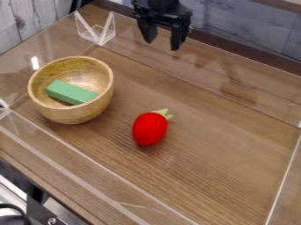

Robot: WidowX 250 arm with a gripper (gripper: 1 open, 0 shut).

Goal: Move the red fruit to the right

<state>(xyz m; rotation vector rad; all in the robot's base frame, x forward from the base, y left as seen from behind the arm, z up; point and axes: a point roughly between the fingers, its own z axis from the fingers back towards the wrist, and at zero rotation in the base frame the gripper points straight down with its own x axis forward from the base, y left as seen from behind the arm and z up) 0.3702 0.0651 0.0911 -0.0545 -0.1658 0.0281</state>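
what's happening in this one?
A single arm is set to move the red fruit to the right, but hasn't touched it yet. The gripper hangs at the back of the table, jaws open and empty, well away from the fruit. The fruit lies on the wood near the middle, beside the wooden bowl, which holds a green block. Nothing is grasped.
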